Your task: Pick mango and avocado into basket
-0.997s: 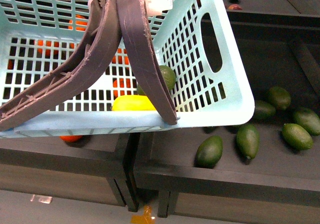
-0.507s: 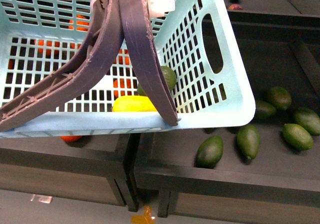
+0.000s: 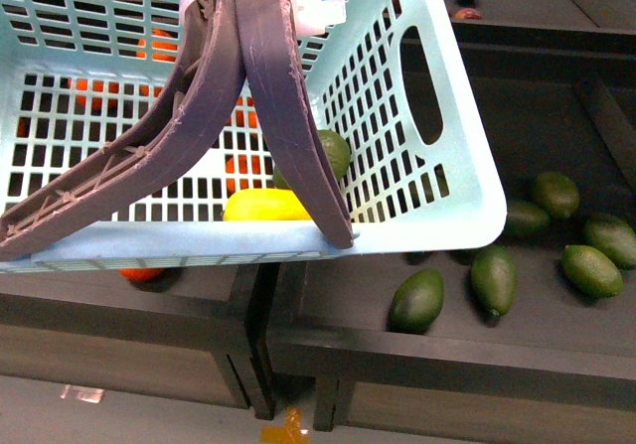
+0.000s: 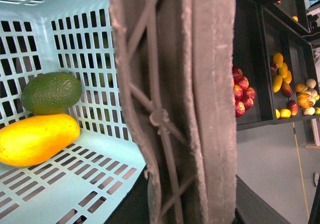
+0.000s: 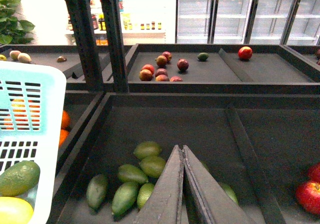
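The turquoise basket [image 3: 467,201] hangs tilted in the front view, its two grey-brown handles [image 3: 268,96] drawn together at the top. Inside lie the yellow-orange mango [image 3: 263,206] and the dark green avocado [image 3: 333,151]. In the left wrist view the handles [image 4: 200,108] fill the middle and hide my left gripper, which is shut on them. The mango [image 4: 35,139] and avocado [image 4: 50,91] touch on the basket floor [image 4: 85,169]. My right gripper [image 5: 181,149] is shut and empty above a bin, beside the basket [image 5: 47,129].
Loose green avocados [image 3: 417,300] lie in the dark bin right of the basket, also in the right wrist view [image 5: 130,174]. Oranges [image 3: 139,273] sit under the basket. Red apples [image 5: 161,68] fill a farther bin. Dark dividers and posts [image 5: 117,38] separate the bins.
The basket has shifted very slightly to the right; the fruit inside and the arms look unmoved.
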Available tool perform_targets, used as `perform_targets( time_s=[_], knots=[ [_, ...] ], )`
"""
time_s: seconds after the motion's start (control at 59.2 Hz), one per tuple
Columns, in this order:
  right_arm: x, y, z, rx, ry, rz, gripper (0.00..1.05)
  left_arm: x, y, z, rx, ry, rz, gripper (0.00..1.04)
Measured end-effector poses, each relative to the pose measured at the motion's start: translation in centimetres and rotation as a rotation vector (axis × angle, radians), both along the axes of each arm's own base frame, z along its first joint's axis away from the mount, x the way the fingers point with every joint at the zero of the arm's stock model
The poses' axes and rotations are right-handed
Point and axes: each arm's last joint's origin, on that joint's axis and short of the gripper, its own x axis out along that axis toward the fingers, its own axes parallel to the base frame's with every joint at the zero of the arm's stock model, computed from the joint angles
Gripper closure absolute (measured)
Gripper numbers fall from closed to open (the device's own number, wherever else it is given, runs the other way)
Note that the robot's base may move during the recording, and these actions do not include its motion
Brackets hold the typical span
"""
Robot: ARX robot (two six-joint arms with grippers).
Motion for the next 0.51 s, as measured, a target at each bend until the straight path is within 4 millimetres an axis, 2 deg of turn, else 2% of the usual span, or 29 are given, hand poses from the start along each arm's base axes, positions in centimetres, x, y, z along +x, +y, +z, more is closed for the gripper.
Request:
perform_targets(
  time_s=[0.507],
  knots=[
    [-1.4,0.0,-1.8,0.0,-0.008,0.0,1.03,0.0,0.0,0.0,0.0,0.0,0.0,0.88]
  ],
)
